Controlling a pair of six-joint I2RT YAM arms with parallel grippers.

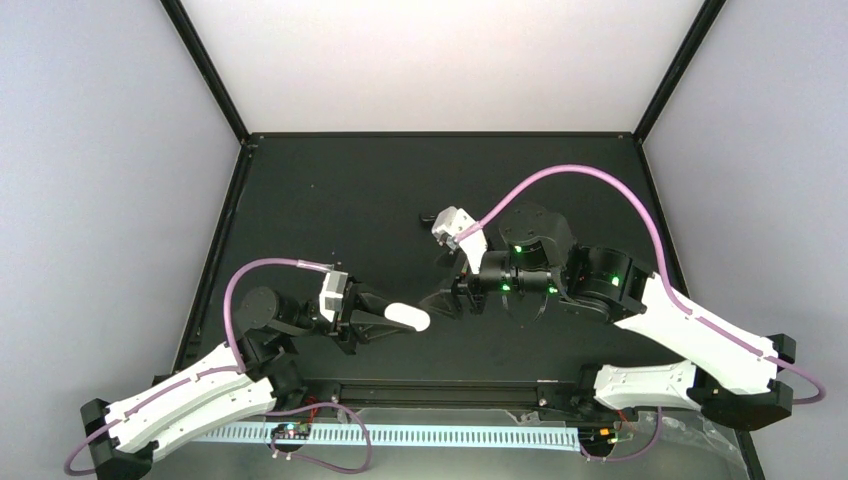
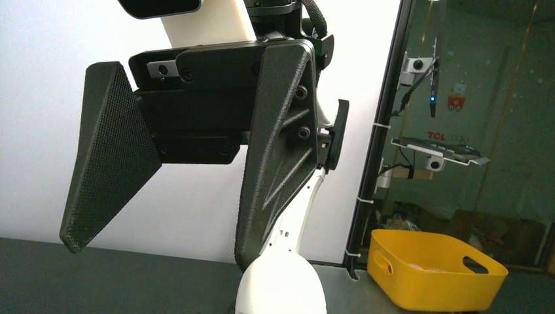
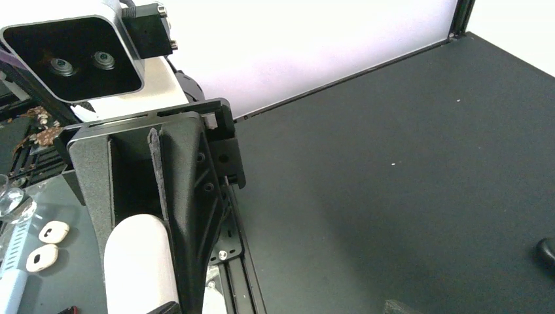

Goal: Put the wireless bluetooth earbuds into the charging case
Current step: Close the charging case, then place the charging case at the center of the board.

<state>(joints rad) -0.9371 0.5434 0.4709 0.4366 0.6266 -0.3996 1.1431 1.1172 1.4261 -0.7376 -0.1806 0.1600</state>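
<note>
Right wrist view shows two earbuds side by side on the grey near ledge, just beside a pale blue strip; neither is in the case. The left gripper has that white case pinched between its fingers, over the near half of the black table. The right gripper faces it, jaws spread wide and holding nothing; one fingertip is just beside the case's end, and contact cannot be told. Farther off, outside the frame, sits a yellow bin.
</note>
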